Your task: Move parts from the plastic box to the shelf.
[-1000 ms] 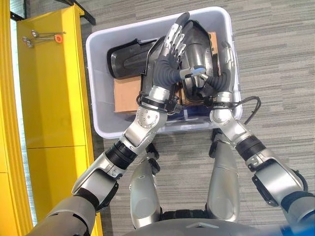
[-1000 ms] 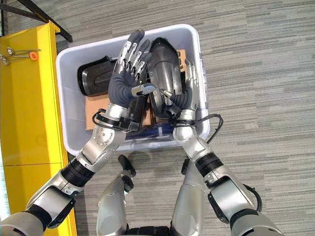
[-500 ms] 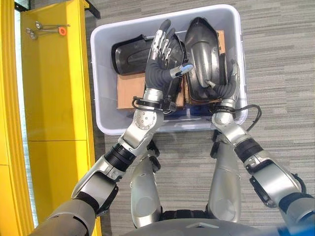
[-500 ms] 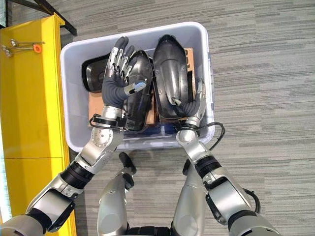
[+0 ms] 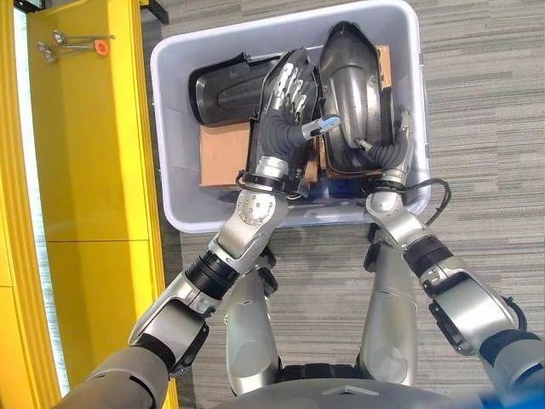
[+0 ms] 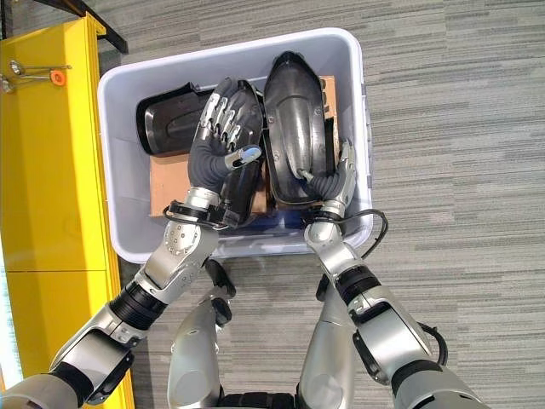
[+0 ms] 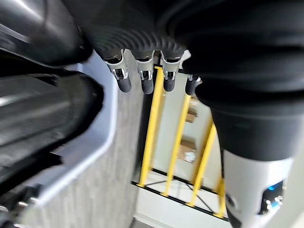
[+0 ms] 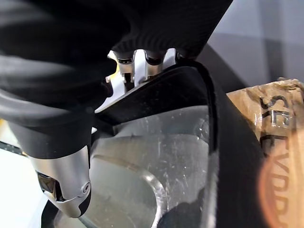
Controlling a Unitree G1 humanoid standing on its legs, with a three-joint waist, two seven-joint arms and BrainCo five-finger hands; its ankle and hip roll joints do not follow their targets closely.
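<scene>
A pale plastic box stands on the floor and holds black moulded parts. The largest, a long black shell, stands tilted at the box's right side. My right hand is open at its near edge, thumb on the glossy inner face and fingers behind the rim. My left hand is open with straight fingers, hovering just left of the shell over a second black part. A third black part lies at the box's left.
A yellow shelf runs along the left side, with metal hooks and an orange piece at its far end. Cardboard lies under the parts in the box. Grey striped carpet spreads to the right.
My left hand came off the big shell, swung left, and now hangs close beside it again. The right hand stayed open, and the shell sits lower in the box.
</scene>
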